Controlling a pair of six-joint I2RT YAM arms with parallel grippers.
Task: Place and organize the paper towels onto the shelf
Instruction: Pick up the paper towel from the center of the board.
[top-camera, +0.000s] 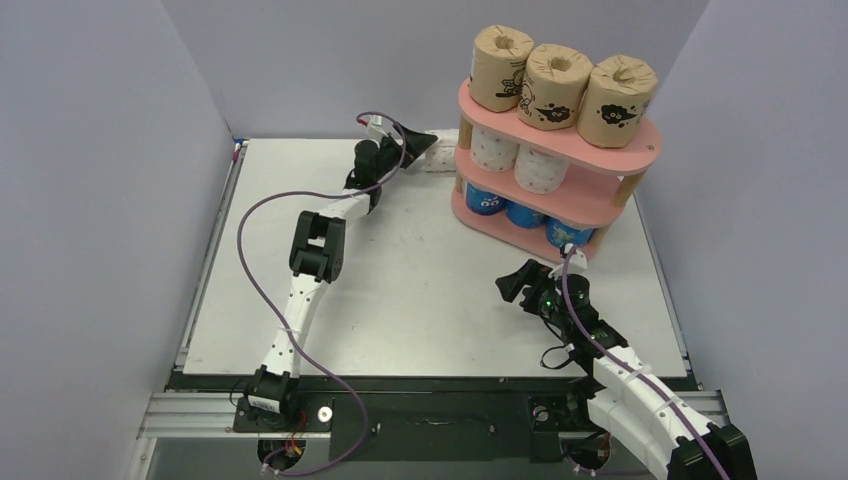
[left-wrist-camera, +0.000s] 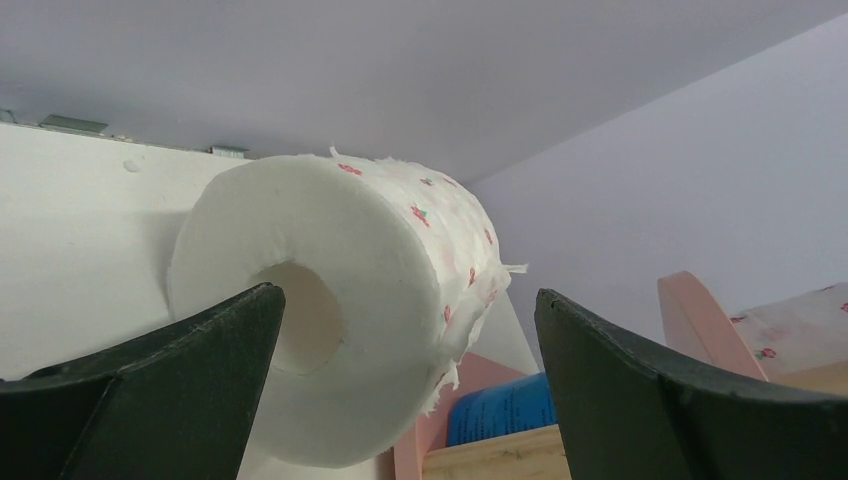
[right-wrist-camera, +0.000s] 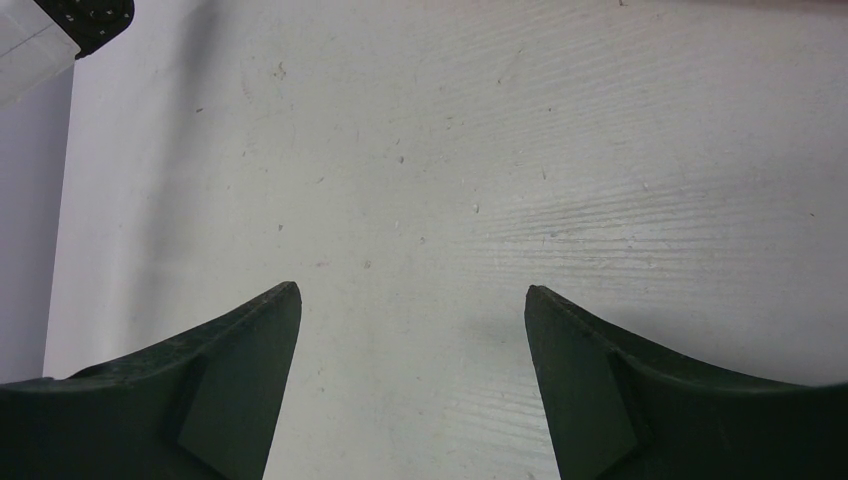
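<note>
We're looking at the pink shelf (top-camera: 640, 148) standing at the far right of the table (top-camera: 420, 290), and 8 rolls are showing on it. 3 brown rolls (top-camera: 556, 87) with black cartoon prints are standing upright in a row on the top board. 2 white rolls with pink dots (top-camera: 540, 170) are sitting on the middle board, toward its left and middle. The blue rolls (top-camera: 487, 199) are sitting on the bottom board, and we're counting 3 of them from above.

The loose white dotted roll (left-wrist-camera: 390, 260) is lying on its side on the table, just beside the shelf's left end. We're not able to tell whether it's touching the shelf. Its hollow core is facing the left wrist camera.

The left fingers (left-wrist-camera: 170, 390) are reaching out at the far side of the table and are spread wide, 1 in front of that roll's end and the other off to its right. The left one is overlapping the roll's face in the wrist view, so we can't tell if there's contact there.

The right fingers (right-wrist-camera: 210, 400) are hanging over the table just on the near side of the shelf, spread wide and gripping nothing.
</note>
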